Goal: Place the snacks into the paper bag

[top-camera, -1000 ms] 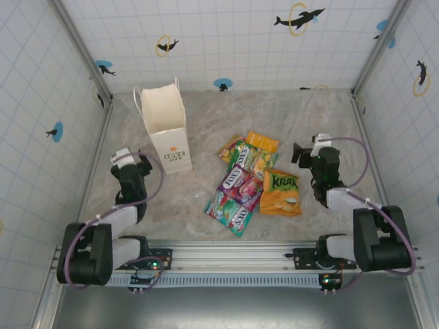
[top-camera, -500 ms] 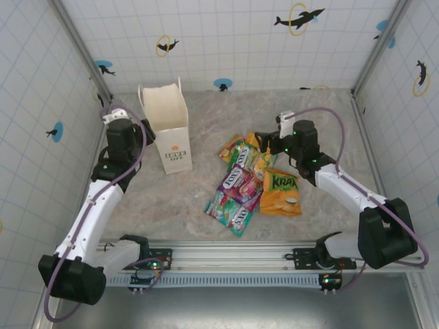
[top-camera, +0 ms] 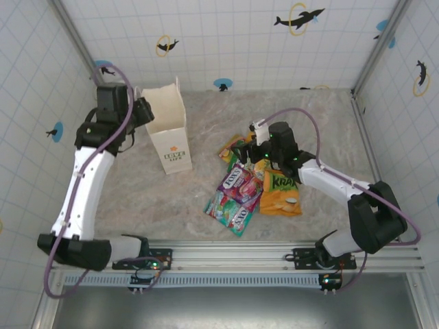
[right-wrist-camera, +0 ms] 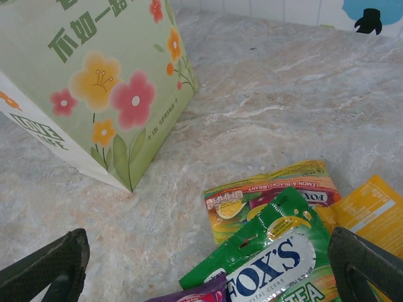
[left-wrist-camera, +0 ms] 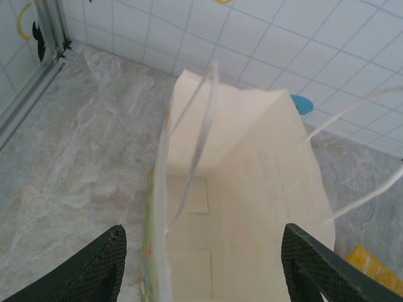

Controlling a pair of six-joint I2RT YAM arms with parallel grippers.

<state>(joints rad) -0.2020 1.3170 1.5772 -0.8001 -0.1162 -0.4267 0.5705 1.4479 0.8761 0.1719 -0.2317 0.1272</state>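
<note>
Snacks [top-camera: 241, 186] are lying strung from one to seven o'clock; I'm hovering the nearer right gripper [top-camera: 252, 152], fingers [right-wrist-camera: 53, 264] wide apart, over their one o'clock end.

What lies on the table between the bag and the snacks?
Nothing: bare table between the bag and snacks, seen in the right wrist view.

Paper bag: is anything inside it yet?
Empty. Looking down its open top, the paper bag shows a bare bottom; the snacks lie outside.
</note>
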